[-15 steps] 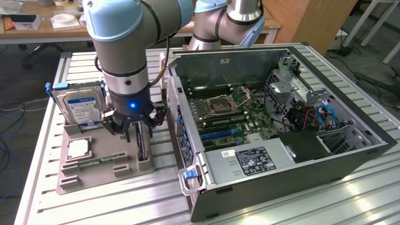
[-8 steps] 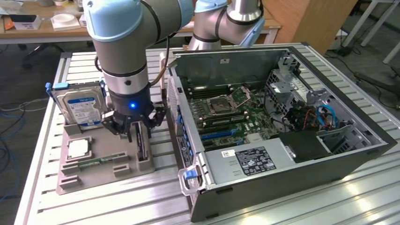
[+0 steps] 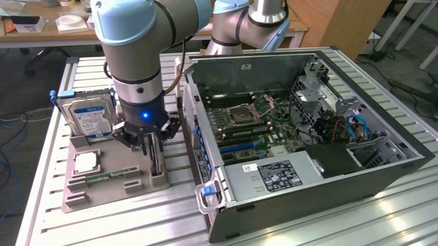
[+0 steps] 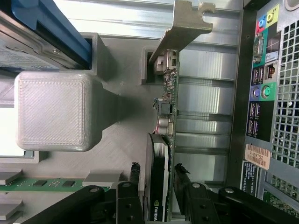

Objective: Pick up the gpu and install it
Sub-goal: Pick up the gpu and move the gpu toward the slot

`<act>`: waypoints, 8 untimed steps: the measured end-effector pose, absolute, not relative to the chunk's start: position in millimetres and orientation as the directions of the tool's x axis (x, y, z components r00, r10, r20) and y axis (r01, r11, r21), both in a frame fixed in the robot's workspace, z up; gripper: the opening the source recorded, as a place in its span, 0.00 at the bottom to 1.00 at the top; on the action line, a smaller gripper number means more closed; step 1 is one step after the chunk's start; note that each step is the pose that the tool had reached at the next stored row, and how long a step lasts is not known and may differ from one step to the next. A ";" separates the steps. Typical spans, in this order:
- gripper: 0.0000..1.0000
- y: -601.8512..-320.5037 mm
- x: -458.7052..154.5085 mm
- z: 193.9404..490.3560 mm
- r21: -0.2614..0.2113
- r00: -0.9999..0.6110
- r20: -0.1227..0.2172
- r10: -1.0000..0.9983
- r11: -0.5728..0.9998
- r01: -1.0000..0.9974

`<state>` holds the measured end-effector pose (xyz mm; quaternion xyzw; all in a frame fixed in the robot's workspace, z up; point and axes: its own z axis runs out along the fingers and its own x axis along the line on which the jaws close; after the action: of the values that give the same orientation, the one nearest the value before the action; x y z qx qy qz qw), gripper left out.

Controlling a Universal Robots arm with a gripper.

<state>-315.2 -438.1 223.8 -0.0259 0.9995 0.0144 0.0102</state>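
Fingers [image 4: 136,179] sat apart on both sides of the gpu [image 4: 164,123], with a slim gap visible at 1 side; gripper [image 4: 158,171] not clamped. In the wrist view the gpu stood on edge in a slot of the grey tray [image 4: 121,140], its metal bracket at the far end from the gripper. Hard drive [image 4: 42,32] and RAM stick [image 4: 42,183] were in other slots.

Exterior view: gripper [image 3: 154,144] was low over the gpu [image 3: 157,160], at the tray [image 3: 102,195] edge next to the open PC case [image 3: 308,128]. Hard drive [image 3: 89,115] stood at the tray's far corner.
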 end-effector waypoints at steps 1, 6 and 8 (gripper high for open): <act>0.42 -438.1 -315.2 223.9 0.028 -0.998 -0.021 -0.051 0.998 -0.052; 0.42 -437.5 -315.1 223.7 0.028 -0.998 -0.021 -0.051 0.998 -0.052; 0.42 -437.3 -315.2 223.9 0.028 -0.998 -0.021 -0.052 0.998 -0.052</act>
<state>-315.2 -437.3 223.9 -0.0260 0.9995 0.0143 0.0102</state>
